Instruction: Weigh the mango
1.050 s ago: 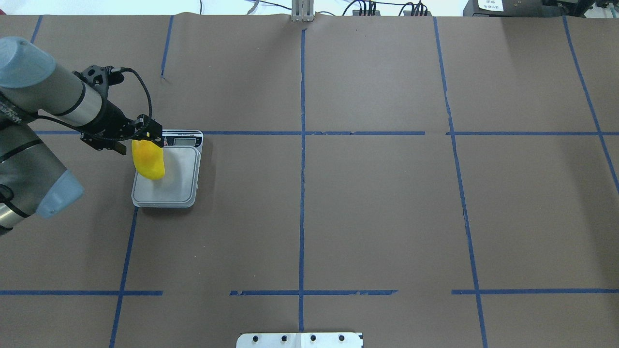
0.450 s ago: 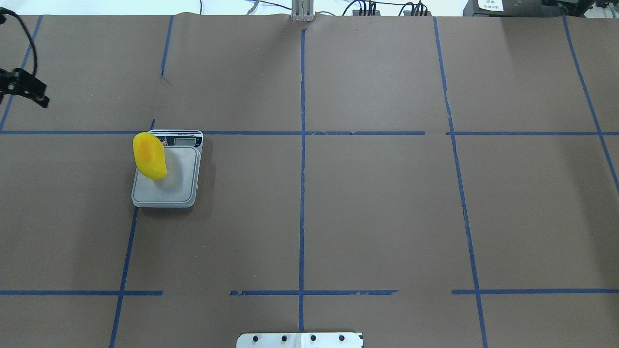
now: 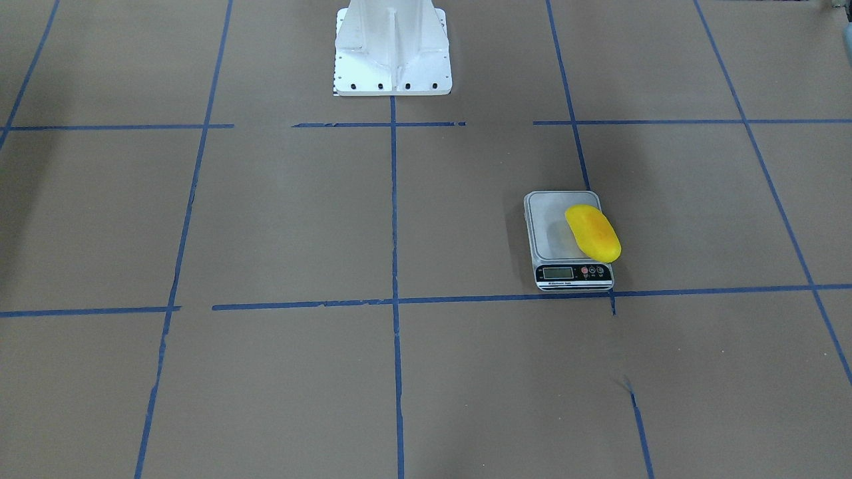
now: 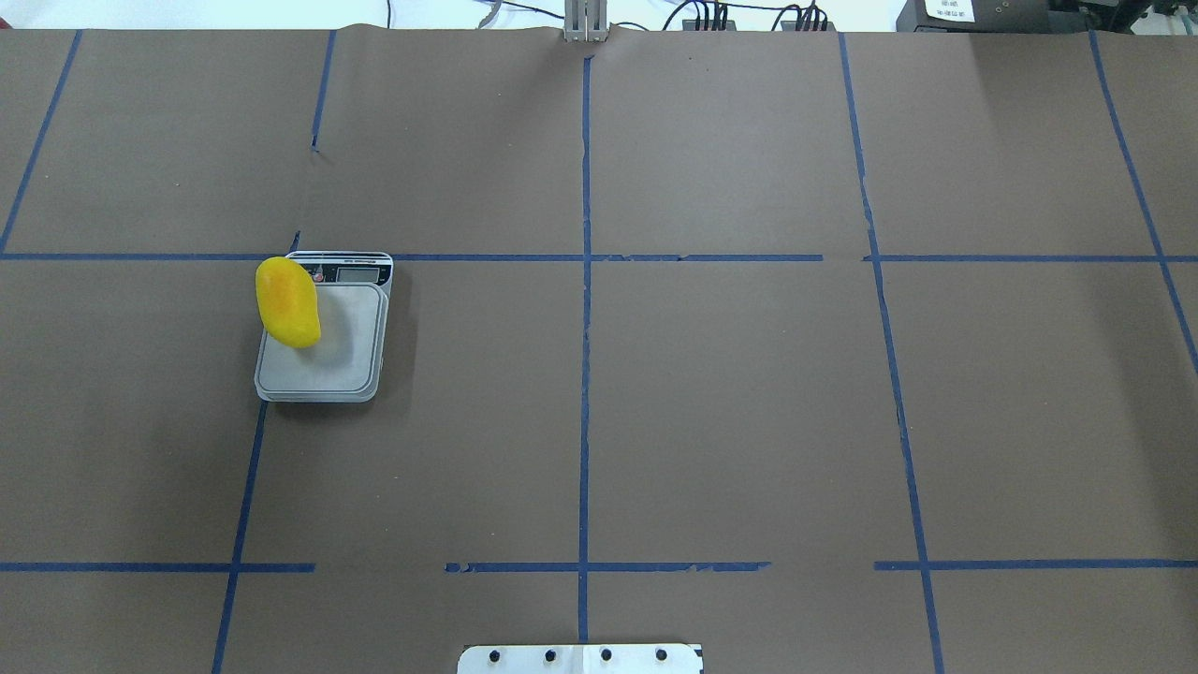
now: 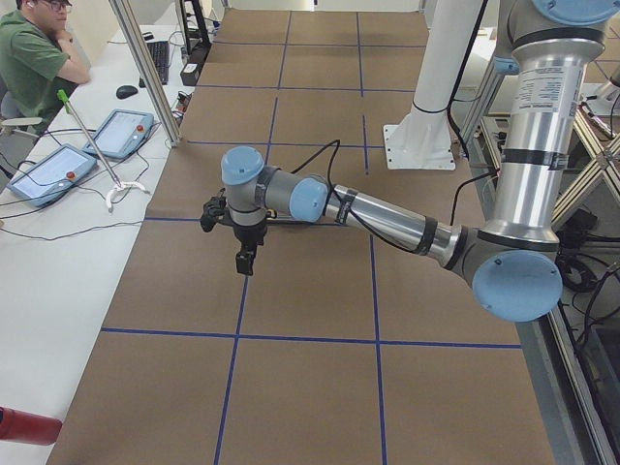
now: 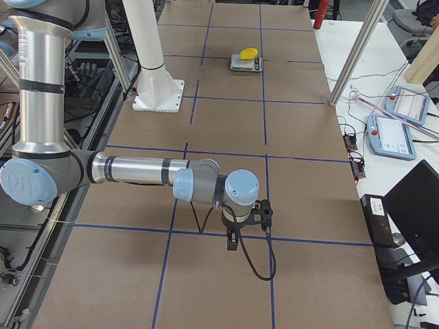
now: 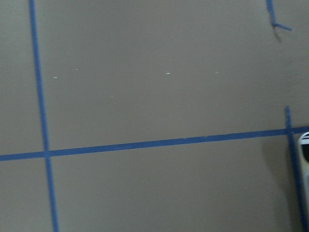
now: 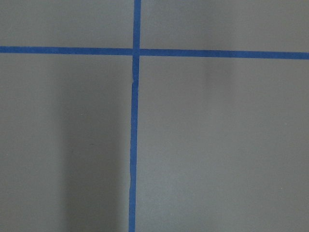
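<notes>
The yellow mango lies on the grey scale, along the platform's left side, with one end reaching over the display corner. The front-facing view shows the mango and the scale too. No gripper touches it. My left gripper shows only in the exterior left view, hanging over bare table; I cannot tell if it is open. My right gripper shows only in the exterior right view, far from the scale; I cannot tell its state. The left wrist view catches the scale's edge.
Brown paper with blue tape lines covers the table. The robot's white base stands at the middle of the near side. A person sits beside the table, by pendants. Posts stand at the table's edge.
My left gripper was at the mango's far end over the scale. It has pulled away to the left and out of the overhead view. The mango stays on the scale.
</notes>
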Robot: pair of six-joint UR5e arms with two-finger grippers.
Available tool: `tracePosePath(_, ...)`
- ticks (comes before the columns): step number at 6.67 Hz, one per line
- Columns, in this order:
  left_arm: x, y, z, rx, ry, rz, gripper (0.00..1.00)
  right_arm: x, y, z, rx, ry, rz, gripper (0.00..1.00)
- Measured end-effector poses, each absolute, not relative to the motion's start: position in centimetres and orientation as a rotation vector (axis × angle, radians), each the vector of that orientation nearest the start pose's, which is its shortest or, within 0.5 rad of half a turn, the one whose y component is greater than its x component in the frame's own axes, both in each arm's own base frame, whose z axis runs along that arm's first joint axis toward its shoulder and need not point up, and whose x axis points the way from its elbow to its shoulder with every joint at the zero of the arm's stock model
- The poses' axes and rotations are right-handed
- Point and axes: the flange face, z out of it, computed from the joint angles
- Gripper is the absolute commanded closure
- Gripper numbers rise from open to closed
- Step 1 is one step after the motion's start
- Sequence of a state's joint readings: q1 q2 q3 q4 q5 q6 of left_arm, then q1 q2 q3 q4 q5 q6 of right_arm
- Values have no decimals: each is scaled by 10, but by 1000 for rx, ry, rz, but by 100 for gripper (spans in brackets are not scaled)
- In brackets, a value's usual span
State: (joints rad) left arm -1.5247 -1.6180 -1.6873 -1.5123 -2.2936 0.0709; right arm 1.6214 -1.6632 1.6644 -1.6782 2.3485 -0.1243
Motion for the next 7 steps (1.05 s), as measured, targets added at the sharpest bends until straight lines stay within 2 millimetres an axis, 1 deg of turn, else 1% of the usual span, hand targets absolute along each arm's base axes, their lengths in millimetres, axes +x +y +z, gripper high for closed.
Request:
tracePosePath(1,-75,-508,625,92,722,148,0,86,-441,666,-33,-783,-28,0)
tracePosePath(2,-92,-502,646,77,731,137,0,86,-441,666,-33,-783,-28,0)
tracePosePath(3,-98,-499,658,63,750,125,0,86,-441,666,-33,-783,-28,0)
tracePosePath(4,-99,-498,663,58,766,120,0,86,-441,666,-33,-783,-28,0)
tracePosePath(5,-99,-498,663,58,772,117,0,86,-441,666,-32,-783,-29,0)
tracePosePath(7,-99,-499,655,68,774,113,0,86,-441,666,-32,-783,-29,0)
